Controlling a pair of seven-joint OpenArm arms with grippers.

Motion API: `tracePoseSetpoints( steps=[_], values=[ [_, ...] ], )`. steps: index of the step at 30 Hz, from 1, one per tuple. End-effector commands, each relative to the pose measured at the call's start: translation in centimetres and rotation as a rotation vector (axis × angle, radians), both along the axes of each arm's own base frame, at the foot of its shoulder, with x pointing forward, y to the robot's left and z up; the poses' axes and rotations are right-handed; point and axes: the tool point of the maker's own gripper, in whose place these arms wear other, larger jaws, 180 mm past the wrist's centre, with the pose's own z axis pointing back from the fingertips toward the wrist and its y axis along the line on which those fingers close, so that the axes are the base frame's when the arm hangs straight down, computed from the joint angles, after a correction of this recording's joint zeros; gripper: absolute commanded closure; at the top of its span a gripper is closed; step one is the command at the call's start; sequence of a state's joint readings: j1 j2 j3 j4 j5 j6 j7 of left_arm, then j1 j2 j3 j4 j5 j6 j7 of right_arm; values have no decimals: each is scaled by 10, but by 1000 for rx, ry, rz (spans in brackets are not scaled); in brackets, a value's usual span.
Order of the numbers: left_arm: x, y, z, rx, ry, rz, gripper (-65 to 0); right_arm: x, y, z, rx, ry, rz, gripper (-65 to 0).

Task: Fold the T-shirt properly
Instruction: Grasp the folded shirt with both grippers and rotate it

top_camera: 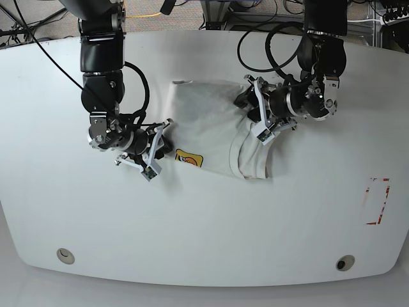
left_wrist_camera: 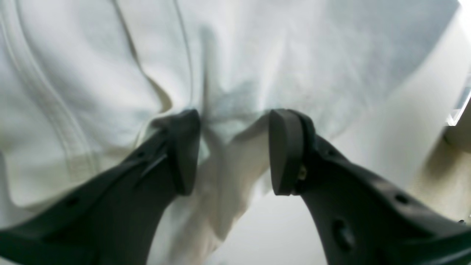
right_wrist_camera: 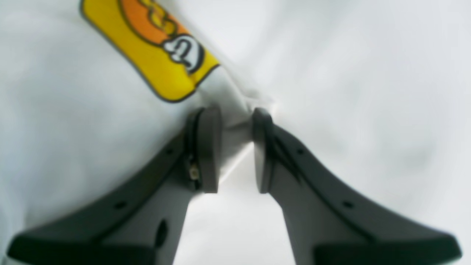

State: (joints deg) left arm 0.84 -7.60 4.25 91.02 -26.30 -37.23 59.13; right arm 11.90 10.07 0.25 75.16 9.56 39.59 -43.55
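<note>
The white T-shirt point(top_camera: 206, 125) lies rumpled in the middle of the table, its right part folded over in layered hems. Its yellow-orange square logo point(top_camera: 188, 158) faces up near the lower left edge. My right gripper point(top_camera: 163, 143) is at that left edge, just beside the logo point(right_wrist_camera: 162, 55). In the right wrist view the gripper point(right_wrist_camera: 237, 151) is shut on a narrow fold of the T-shirt point(right_wrist_camera: 349, 92). My left gripper point(top_camera: 249, 110) is at the shirt's upper right. There the gripper point(left_wrist_camera: 233, 151) stands wider, with none of the T-shirt point(left_wrist_camera: 294, 55) held in it and creases converging on it.
The white table point(top_camera: 287, 224) has a red-outlined rectangle point(top_camera: 377, 201) marked at the right. Two round holes point(top_camera: 64, 256) point(top_camera: 345, 263) sit near the front edge. Black cables point(top_camera: 268, 45) hang from the arms at the back.
</note>
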Motion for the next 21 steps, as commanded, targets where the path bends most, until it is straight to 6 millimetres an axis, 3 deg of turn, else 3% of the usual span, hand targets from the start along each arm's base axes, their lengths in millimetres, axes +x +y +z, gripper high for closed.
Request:
tracePoseSetpoints(
  steps=[1,3,6,10,14,17,21],
  values=[
    [12,24,-15,111,20,18,-274,1,-4,20,6,-69,14,-144],
    [22,32,-17,139,11,27,-274,-8,-2,19,-4,-67,24,-144],
    [32,58,-12,211,-32,-12,-274,-27,7,16,-18,-44,41,-144],
    [52,76,3,256,-79,-1,-274,-47,28,19,11,-41,59,-144],
    [60,110,17,335,-117,8,-274,-70,54,23,71,-42,65,-144],
    [77,124,39,370,-175,16,-275,-77,76,22,118,-13,63,-144],
    [85,134,73,430,-273,11,-275,-93,111,24,161,19,105,-144]
  ],
)
